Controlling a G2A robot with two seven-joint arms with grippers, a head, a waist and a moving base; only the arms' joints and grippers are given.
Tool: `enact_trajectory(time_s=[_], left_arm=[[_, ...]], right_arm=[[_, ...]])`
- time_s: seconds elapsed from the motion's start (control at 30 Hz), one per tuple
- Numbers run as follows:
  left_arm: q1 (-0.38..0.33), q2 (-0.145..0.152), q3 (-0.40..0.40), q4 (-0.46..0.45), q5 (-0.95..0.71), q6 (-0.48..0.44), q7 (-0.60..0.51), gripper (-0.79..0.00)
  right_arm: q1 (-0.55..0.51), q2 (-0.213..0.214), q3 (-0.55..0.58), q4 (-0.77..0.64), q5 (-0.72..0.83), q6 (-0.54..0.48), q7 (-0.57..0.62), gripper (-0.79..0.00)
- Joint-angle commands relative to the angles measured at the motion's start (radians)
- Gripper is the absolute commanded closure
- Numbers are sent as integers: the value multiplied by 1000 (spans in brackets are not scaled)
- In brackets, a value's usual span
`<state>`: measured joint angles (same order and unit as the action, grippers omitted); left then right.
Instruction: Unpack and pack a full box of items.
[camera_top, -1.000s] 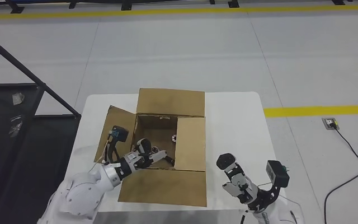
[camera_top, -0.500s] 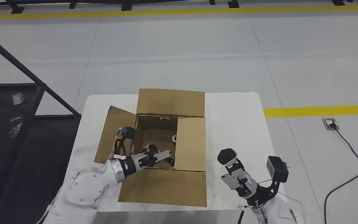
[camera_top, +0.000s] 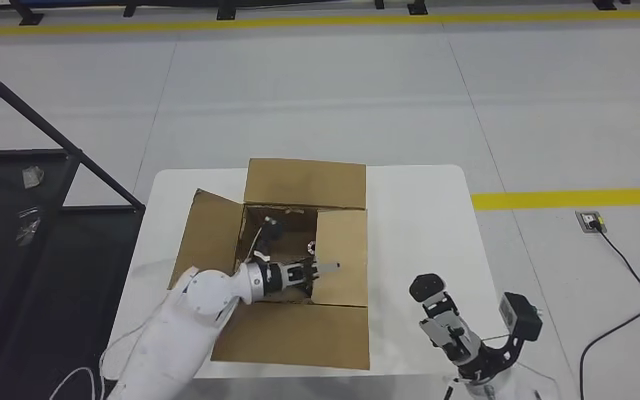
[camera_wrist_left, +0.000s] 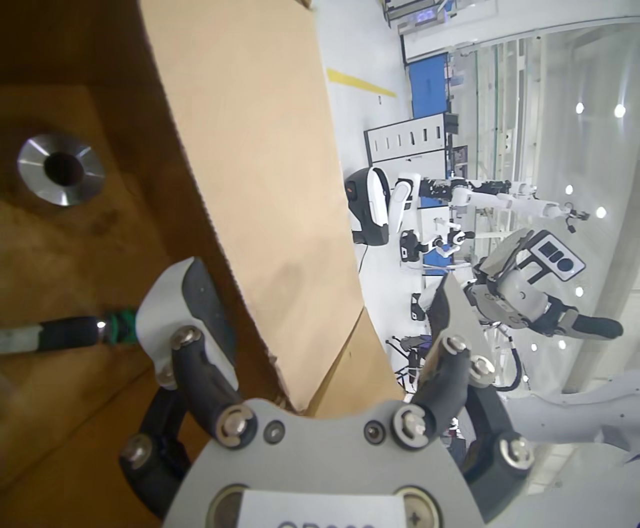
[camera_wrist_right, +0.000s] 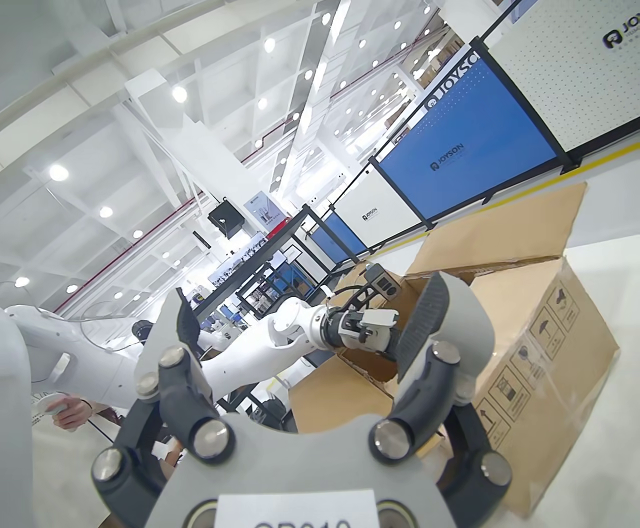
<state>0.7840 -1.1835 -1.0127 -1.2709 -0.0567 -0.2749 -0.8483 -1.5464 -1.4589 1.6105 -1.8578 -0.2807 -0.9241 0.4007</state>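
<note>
An open cardboard box (camera_top: 305, 185) stands mid-table with its flaps spread. My left gripper (camera_top: 318, 269) is inside it near the right flap (camera_top: 342, 255). In the left wrist view this gripper (camera_wrist_left: 320, 285) is open, one finger inside the box and one outside, with the flap's edge (camera_wrist_left: 250, 200) between them. On the box floor lie a shiny metal ring (camera_wrist_left: 61, 169) and a black-handled tool with a green collar (camera_wrist_left: 65, 332). My right gripper (camera_top: 432, 295) is open and holds nothing, over the table's front right, with the box (camera_wrist_right: 525, 350) ahead of it.
The white table (camera_top: 420, 210) has bare surface to the right of the box and a narrow strip on the left. A black metal frame (camera_top: 40, 230) stands beside the table's left edge.
My left gripper has swung from the box's left side across its inside to the right flap. The right arm has drawn back toward the table's front right corner.
</note>
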Motion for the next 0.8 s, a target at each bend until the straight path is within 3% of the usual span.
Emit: enact_trajectory(time_s=[0.0, 0.2, 0.57, 0.77], left_arm=[[-15, -8, 18, 29, -19, -18, 0, -785], [-37, -18, 32, 58, -58, -62, -11, -785], [4, -10, -8, -111, -94, -76, -7, -785], [-34, -34, 48, -129, -91, -70, 76, -785]], right_arm=[[-5, 3, 0, -6, -2, 1, -5, -785], [-17, 13, 2, -20, -8, 8, -22, -785], [-47, 27, 51, -49, 12, 12, -138, -785], [-110, 29, 139, -91, 6, 26, -261, -785]])
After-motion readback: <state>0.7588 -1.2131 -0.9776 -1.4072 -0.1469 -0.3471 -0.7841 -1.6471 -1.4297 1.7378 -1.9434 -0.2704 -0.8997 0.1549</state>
